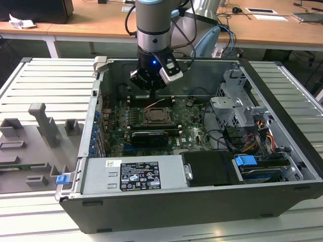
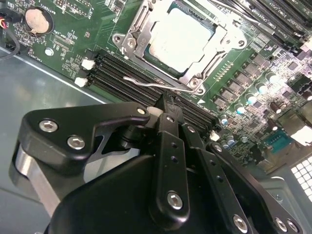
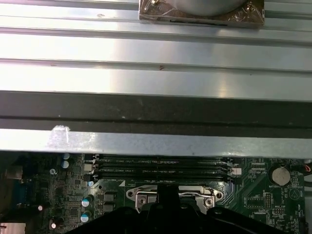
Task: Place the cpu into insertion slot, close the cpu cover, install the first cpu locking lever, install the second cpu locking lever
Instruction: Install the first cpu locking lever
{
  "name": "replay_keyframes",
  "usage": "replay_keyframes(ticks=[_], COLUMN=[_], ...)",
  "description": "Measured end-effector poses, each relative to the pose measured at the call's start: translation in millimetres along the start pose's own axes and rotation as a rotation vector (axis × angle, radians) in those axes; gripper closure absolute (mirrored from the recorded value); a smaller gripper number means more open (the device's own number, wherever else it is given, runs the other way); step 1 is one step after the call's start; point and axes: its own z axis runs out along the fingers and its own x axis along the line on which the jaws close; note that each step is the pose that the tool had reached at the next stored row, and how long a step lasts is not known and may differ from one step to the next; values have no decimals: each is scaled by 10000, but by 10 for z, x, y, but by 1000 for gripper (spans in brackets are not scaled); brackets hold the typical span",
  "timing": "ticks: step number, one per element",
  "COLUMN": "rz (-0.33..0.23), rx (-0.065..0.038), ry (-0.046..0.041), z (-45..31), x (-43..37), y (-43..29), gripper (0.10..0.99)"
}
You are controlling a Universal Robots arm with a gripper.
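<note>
The cpu (image 2: 181,36) lies silver side up in the insertion slot (image 1: 156,117) on the green board. The silvery cpu cover (image 2: 138,25) lies flat around it, framing the chip. One thin wire locking lever (image 2: 144,82) sticks out along the socket's edge, beside the memory slots. Another wire lever (image 2: 235,13) runs along the opposite side. My gripper (image 2: 168,105) is shut, its black fingertips together beside the middle of the first lever, holding nothing. In the exterior view the gripper (image 1: 153,97) hangs just behind the socket. In the first wrist view the socket (image 3: 170,195) lies just ahead of the fingers.
Long black memory slots (image 2: 117,70) run next to the socket. A coin battery (image 2: 38,20) sits on the board. The case holds a power supply (image 1: 133,174) in front and a drive cage (image 1: 237,108) at the exterior view's right. Grey fixtures (image 1: 45,123) stand outside.
</note>
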Motion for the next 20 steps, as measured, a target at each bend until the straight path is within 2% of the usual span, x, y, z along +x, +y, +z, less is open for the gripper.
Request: replay_keyframes(ticks=[3, 7, 9, 11, 20], rz=[-57, -115, -428, -484, -474], rx=[-13, -14, -28, -30, -30], ry=[6, 13, 44, 49, 48], z=[18, 81, 117, 134, 161], x=[-20, -80, -88, -97, -167], y=[2, 14, 19, 31, 46], gripper=[980, 980, 980, 980, 980])
